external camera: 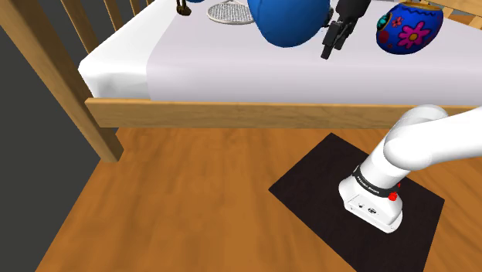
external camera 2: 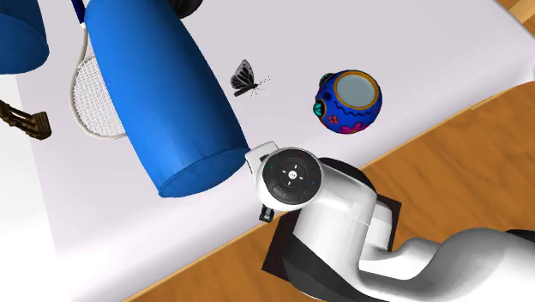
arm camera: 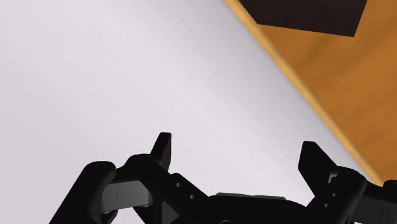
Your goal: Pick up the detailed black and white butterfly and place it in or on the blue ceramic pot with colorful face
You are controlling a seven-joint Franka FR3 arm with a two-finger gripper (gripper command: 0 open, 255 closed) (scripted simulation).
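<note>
A black and white butterfly (external camera 2: 244, 79) lies on the white bed sheet (external camera 2: 411, 51), between a blue bolster (external camera 2: 159, 103) and the pot. The blue pot (external camera 2: 347, 101) with colourful flowers and an orange rim stands to the butterfly's right in the second exterior view. In the shoulder view the pot (external camera: 408, 27) is at the top right. My gripper (external camera: 334, 42) hangs over the sheet between the bolster (external camera: 290, 19) and the pot. In the wrist view the gripper (arm camera: 236, 143) is open, with only bare sheet (arm camera: 95, 76) between its fingers.
A round mesh racket (external camera 2: 90, 99) lies behind the bolster and a small brown object (external camera 2: 26, 120) beyond it. The bed has a wooden front rail (external camera: 270, 114) and a slatted end (external camera: 69, 46). My base stands on a black mat (external camera: 309, 181) on the wood floor.
</note>
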